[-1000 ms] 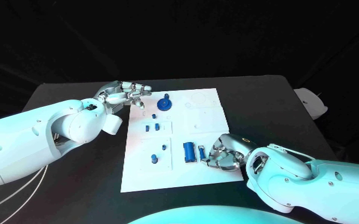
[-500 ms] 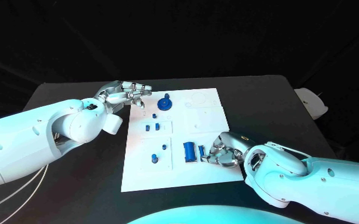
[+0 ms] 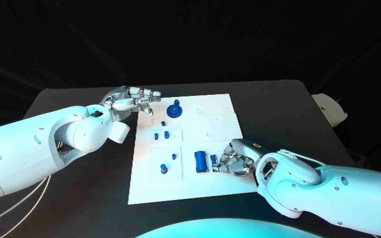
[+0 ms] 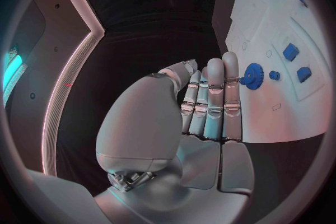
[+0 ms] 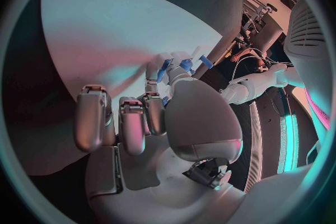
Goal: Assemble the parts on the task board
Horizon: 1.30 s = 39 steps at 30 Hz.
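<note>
The right silver many-fingered hand lies low over the near right part of the flat white rectangular task board, fingers curled down and bunched. Their tips meet a slim blue bar-shaped part; the right wrist view shows blue between thumb and fingertips, but whether they actually pinch it I cannot tell. Just beyond those fingertips lies a broader blue block-shaped part, flat on the board. Past it, smaller blue pieces are scattered toward the board's middle. Farther still, a blue gear-shaped part sits near the far edge. The left silver hand hovers at the board's far left corner, holding nothing, fingers straight and side by side, their tips just beside the gear.
</note>
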### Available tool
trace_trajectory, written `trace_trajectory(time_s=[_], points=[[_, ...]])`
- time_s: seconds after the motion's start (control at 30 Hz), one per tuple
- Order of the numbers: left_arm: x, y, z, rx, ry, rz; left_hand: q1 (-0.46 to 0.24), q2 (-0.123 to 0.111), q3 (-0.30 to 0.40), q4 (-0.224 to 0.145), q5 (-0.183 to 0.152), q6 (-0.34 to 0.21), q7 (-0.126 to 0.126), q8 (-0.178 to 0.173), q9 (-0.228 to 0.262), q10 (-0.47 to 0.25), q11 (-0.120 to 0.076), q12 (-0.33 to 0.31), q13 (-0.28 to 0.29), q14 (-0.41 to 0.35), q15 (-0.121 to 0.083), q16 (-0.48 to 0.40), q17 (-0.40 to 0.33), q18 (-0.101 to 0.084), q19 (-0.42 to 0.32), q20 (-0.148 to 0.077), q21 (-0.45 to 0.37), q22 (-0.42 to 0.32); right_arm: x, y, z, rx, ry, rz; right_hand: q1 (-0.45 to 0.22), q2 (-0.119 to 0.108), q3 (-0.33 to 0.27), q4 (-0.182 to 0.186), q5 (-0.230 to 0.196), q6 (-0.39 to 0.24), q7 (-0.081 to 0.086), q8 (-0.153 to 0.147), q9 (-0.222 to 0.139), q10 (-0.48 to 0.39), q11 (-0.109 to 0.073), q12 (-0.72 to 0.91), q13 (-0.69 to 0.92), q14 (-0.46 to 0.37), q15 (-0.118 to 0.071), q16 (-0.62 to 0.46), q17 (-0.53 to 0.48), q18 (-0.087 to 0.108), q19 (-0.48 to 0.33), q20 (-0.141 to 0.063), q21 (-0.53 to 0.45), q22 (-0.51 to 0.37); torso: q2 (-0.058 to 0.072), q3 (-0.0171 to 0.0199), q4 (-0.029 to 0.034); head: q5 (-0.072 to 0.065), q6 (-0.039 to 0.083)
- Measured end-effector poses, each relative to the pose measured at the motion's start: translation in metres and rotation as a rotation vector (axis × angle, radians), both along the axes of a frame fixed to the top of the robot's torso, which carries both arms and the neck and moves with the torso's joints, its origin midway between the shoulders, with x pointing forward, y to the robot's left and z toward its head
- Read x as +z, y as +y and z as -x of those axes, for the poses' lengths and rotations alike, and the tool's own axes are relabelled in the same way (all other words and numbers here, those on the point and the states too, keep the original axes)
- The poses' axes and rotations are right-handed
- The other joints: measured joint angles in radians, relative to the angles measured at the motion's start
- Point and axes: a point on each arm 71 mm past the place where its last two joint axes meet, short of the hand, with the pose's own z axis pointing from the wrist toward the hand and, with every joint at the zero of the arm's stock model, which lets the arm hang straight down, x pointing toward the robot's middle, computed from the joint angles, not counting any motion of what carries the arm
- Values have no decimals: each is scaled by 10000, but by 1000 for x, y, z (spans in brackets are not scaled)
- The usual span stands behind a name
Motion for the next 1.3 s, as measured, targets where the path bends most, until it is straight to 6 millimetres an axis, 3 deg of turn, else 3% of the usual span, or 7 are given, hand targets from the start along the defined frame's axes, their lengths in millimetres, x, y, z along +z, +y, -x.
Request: trace_trajectory(time_s=[0.27,0.5,0.63,0.73,0.83,1.07,1.3], points=[[0,0,0,-8,3,1,0,0,0,0,0,0,0,0,0,0,0,0,0,0,0,0,1,0,0,0,0,0,3,-2,-2,-16,-138,-60,164,-5,-122,-62,-148,-3,1,-5,6,0,0,0,-1,0,0,0,-1,0,-37,-37,-95,-1,-4,-1,-3,-8,9],[-1,1,-1,36,14,0,0,0,0,0,0,0,0,0,0,0,0,42,0,-34,34,0,-10,0,0,0,-36,0,22,-11,-21,-84,-682,-1192,507,94,-366,-63,-84,-787,352,-456,-170,-96,238,-874,10,10,160,-383,-1,0,-54,22,-1722,7,-58,-28,-11,-1,146],[-4,1,-2,96,57,15,0,0,0,0,0,-6,-3,48,0,-4,4,116,0,-273,55,-77,-131,0,-185,39,-205,-65,30,-19,-41,-416,-622,-2542,1016,260,-502,-207,-84,-1176,608,-754,-274,-1301,443,-3212,-760,18,291,-1400,-63,478,-801,251,-4520,6,-147,-82,-13,-29,299],[-7,-1,-2,165,78,81,0,0,0,0,0,-72,1,108,0,-88,17,216,0,-523,58,-408,-331,1,-418,58,-434,-184,30,-27,-62,-915,-450,-3636,1315,408,-550,-360,-290,-1396,714,-803,-276,-2703,577,-5674,-2405,-275,489,-2802,-1614,946,-1805,388,-7627,-166,-225,-130,-11,-42,407],[-10,-3,-4,319,29,177,3,3,0,0,0,-72,0,175,0,-47,-20,327,19,-578,32,-738,-533,-1,-523,68,-626,-297,29,-36,-85,-1610,-307,-4744,1792,532,-497,-586,-650,-1826,938,-976,-344,-3808,802,-7172,-3588,-1222,694,-4730,-3797,1090,-2693,591,-9736,-899,-340,-198,-1,-59,567],[-16,-7,-14,1021,-239,430,24,111,102,102,0,-34,-36,283,9,163,20,258,-152,-1070,238,-2916,-1666,0,-1313,244,-1779,-942,28,-51,-128,-3037,-245,-6821,2539,733,-107,-979,-1159,-2248,1200,-1090,-793,-4923,1124,-8433,-5027,-3038,1059,-7809,-6628,1089,-3655,939,-10987,-1841,-591,-314,43,-53,1086],[-28,-13,-28,1981,-318,799,-303,-91,205,543,0,-619,0,32,-37,-55,382,-996,-397,-1642,928,-6660,-3152,2,-2555,1297,-4957,-2971,27,-54,-168,-3657,-607,-8276,2732,559,708,-847,-1403,-2118,1453,-1366,-1656,-5006,1512,-10665,-8220,-4191,1643,-10973,-8482,1089,-4893,1524,-12294,-3551,-791,-353,88,52,1609]])
